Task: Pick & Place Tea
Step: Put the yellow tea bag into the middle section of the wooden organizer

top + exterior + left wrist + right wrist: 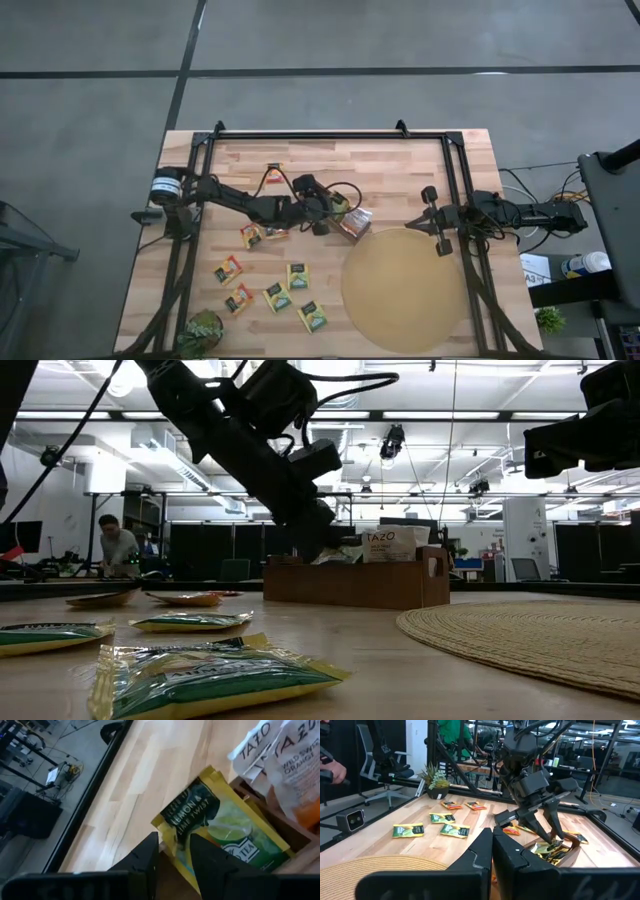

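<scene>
Only up close, left claw (172,854) fingers parted around a green-yellow sachet (220,827) over the wooden box (292,837); right claw (492,851) pressed together

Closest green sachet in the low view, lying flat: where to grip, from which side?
Take the green sachet by one crimped edge, probably from above with a pincer tilted low. It lies flat on the table, offering only a thin rim to pinch, with open wood around it.

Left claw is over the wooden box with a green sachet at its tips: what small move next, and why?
Probably open the left claw wider and lift straight up. The green sachet already lies in the wooden box among other sachets, and the fingers stand slightly apart around its corner, so it looks delivered.
</scene>
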Robot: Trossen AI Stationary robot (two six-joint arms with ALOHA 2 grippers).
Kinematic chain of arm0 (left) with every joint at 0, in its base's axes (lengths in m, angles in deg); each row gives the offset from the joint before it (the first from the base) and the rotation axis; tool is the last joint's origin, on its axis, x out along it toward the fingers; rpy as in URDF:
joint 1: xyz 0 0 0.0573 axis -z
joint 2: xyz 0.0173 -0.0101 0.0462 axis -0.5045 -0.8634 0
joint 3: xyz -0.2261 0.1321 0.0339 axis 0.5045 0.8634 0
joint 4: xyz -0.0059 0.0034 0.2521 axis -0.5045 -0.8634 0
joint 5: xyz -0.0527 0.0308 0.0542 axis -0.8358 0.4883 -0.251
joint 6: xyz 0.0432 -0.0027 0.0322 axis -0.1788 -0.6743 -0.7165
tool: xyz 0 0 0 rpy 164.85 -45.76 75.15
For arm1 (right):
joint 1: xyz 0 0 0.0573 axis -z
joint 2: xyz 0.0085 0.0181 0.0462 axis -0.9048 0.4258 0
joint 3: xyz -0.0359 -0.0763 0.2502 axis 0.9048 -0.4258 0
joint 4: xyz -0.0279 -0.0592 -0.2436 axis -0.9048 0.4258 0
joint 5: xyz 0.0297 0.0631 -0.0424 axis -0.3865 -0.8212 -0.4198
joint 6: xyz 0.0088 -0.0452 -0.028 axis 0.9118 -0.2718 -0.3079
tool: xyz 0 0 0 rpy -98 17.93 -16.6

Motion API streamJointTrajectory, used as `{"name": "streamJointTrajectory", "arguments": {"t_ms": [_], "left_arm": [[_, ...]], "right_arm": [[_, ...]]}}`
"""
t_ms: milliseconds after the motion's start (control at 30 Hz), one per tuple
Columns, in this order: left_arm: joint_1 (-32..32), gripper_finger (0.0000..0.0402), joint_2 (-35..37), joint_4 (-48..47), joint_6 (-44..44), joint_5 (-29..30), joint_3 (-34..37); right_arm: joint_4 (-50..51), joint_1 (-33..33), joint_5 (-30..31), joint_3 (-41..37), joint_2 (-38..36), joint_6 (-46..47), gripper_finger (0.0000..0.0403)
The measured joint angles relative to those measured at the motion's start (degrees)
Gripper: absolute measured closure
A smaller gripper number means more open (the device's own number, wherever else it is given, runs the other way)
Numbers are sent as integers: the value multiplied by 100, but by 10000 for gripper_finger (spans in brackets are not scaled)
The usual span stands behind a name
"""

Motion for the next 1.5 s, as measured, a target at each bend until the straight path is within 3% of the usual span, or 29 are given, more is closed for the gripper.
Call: {"name": "streamJointTrajectory", "arguments": {"t_ms": [767, 1033, 1167, 1500], "left_arm": [[30, 296, 131, -2, 17, 4, -7], [295, 296, 465, -133, 32, 249, -7], [420, 296, 571, -515, 88, 252, -33], [1027, 296, 730, -2825, 1340, 216, -820]], "right_arm": [[-1, -2, 1, 2, 0, 0, 394], [-1, 1, 1, 0, 0, 0, 394], [-1, -2, 2, 0, 0, 0, 394], [-1, -1, 2, 0, -2, 0, 394]]}}
